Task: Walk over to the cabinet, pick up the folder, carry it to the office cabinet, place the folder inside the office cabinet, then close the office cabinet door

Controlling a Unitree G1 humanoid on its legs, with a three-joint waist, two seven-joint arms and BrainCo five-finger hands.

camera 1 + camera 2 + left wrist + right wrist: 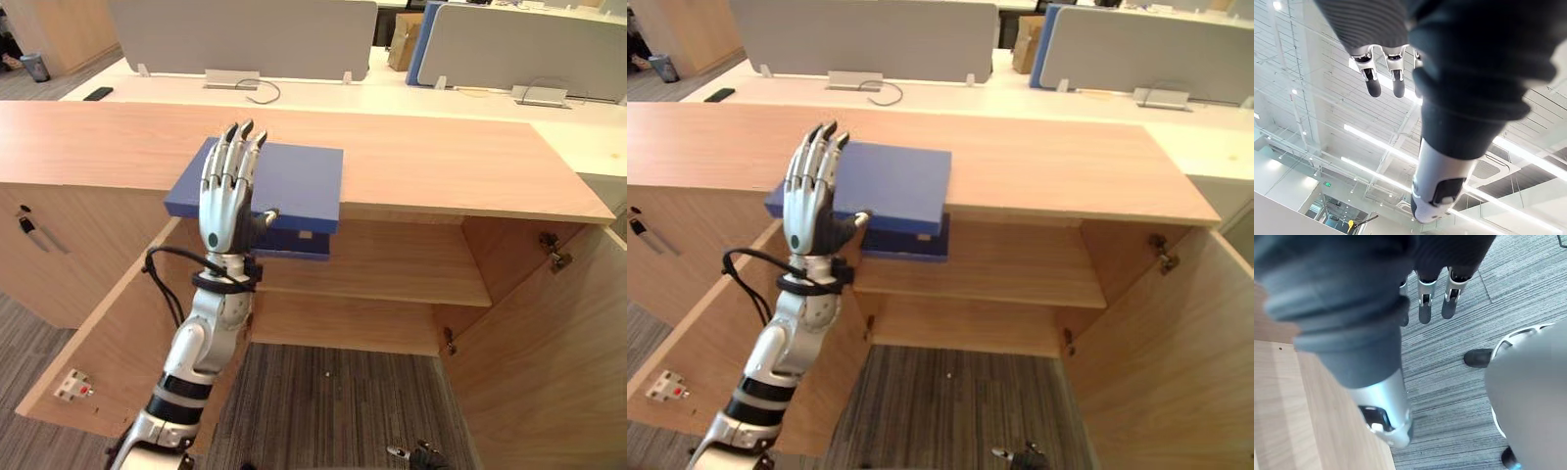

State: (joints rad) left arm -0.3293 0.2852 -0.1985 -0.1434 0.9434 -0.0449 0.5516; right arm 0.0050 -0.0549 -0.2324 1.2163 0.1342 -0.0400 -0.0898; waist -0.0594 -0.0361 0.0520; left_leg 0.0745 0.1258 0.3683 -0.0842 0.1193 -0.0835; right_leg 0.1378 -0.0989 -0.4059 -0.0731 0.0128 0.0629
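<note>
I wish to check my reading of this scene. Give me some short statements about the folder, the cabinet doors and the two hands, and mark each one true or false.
1. The blue folder lies on the cabinet top and juts over its front edge. True.
2. Both cabinet doors are shut. False: both stand open.
3. The left hand is raised in front of the folder, its fingers straight and pointing up. True.
4. The right hand holds the folder. False: it hangs with straight fingers over the carpet and holds nothing.
</note>
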